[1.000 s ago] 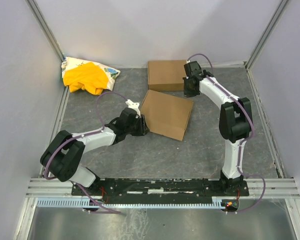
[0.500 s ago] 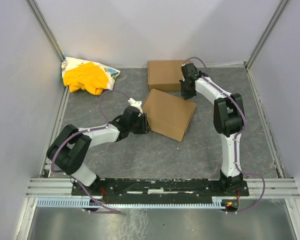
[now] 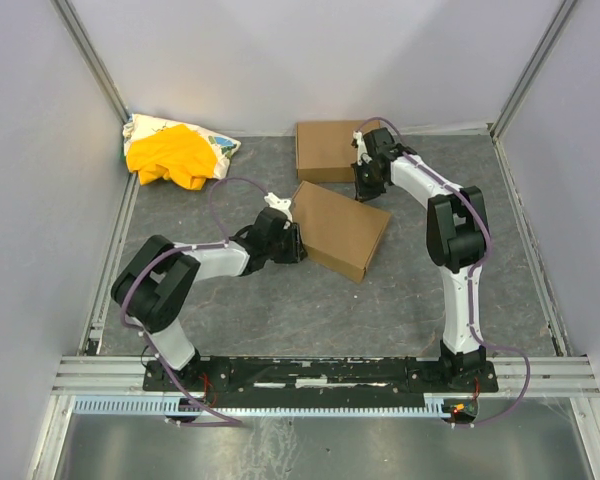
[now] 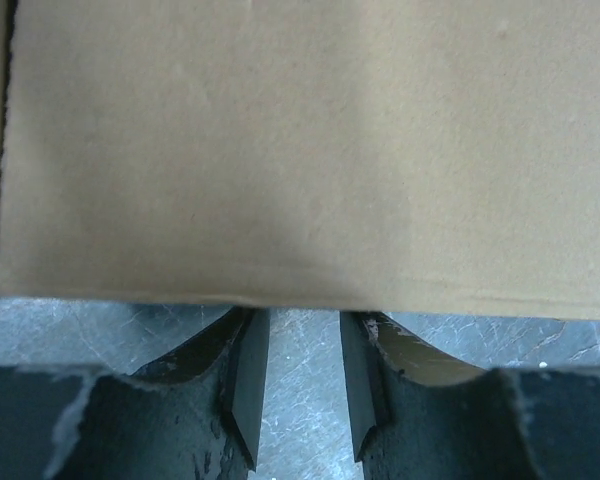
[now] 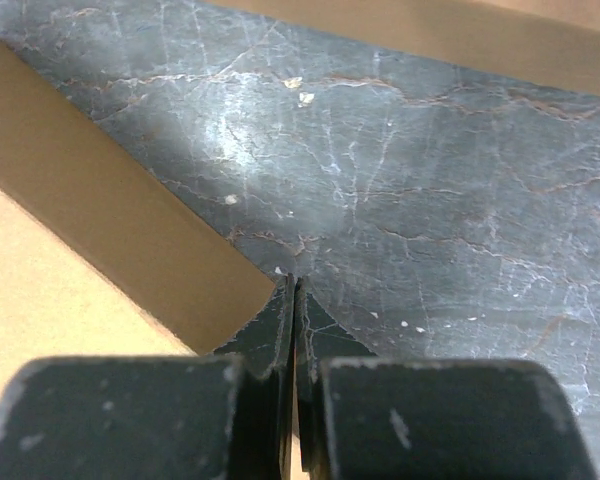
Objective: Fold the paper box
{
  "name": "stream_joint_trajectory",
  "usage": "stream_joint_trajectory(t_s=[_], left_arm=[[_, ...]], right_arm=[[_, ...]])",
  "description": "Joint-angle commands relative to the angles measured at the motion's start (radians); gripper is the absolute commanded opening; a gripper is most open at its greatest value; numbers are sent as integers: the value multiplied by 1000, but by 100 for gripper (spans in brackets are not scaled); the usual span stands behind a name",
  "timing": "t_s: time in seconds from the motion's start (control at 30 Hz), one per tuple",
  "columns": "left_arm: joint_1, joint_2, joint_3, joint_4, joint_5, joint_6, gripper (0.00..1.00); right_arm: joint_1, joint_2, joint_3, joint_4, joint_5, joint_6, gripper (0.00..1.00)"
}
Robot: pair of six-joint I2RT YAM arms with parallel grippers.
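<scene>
Grey tabletop (image 3: pixel 280 300); paper box (image 3: pixel 338 228) corner near second carton (image 3: pixel 325 150).

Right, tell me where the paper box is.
Top view: the paper box lies mid-table between left gripper and right gripper, nearer than the other carton.

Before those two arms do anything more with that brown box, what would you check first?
1. The paper box lies flat, lid down: ok.
2. The left gripper is open, empty, and faces the box's left edge: ok.
3. The right gripper is shut, its tip at the box's far edge: ok.
4. A gap separates the box from the other carton: ok.
5. The yellow cloth lies away from both arms: ok.
6. The box is fully locked shut: cannot tell.
</scene>
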Motion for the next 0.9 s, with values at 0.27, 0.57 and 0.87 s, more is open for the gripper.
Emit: stream_joint_trajectory(t_s=[0.27,0.57,0.87], left_arm=[[-69,-45,-163,506,-181,-87,41],[-137,-304,-241,340,-214,-29,46],[-245,-445,-230,173,-60,-64,45]], right_arm=[[96,-24,-114,-1,-177,-18,2],[78,-33,-93,-15,-44,37,2],[73,-23,-65,-42,-83,63,1]])
